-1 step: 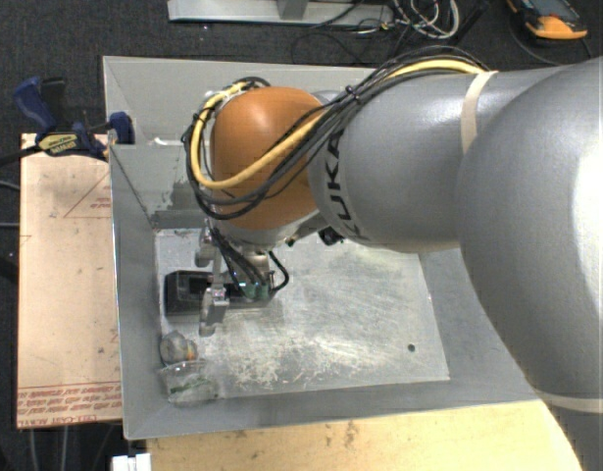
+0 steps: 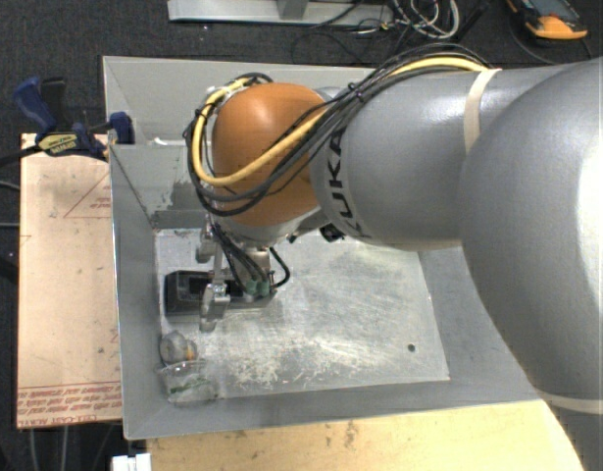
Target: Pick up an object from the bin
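My bin [image 2: 360, 302] is matt grey metal, and its floor is scuffed and scratched with pale, chalky streaks. The orange cover [image 2: 267, 145] on my wrist is smooth and glossy, with a soft shine. My arm [image 2: 428, 165] wears a smooth grey satin shell. The cables [image 2: 244, 180] looped over the cover have smooth black and yellow sheaths. At the left, the black block [image 2: 181, 292] looks like matt plastic. In the near left corner, the clear lump [image 2: 183, 369] is crinkled, glossy, see-through plastic.

The gripper [image 2: 215, 302] hangs just beside a black boxy thing [image 2: 181, 290], left in the bin [image 2: 379, 302].
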`<state>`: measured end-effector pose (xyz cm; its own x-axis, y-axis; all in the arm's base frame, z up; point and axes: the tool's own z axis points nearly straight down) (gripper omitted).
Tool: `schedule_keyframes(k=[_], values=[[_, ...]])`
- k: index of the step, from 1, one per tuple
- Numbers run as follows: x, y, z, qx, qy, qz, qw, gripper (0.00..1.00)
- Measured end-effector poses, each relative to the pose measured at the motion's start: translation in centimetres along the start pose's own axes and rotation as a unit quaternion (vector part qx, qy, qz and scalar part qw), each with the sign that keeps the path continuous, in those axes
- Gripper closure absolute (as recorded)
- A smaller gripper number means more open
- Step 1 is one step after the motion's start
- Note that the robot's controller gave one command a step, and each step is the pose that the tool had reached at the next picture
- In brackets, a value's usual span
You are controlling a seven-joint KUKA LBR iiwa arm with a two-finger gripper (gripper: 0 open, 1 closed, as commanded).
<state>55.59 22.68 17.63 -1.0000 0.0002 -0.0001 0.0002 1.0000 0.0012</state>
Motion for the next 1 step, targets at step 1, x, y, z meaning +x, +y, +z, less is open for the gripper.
schedule_keyframes(k=[1], values=[[-1.90,-4.03,6.24,-0.001,-0.0027,0.003,1.0000,0.00]])
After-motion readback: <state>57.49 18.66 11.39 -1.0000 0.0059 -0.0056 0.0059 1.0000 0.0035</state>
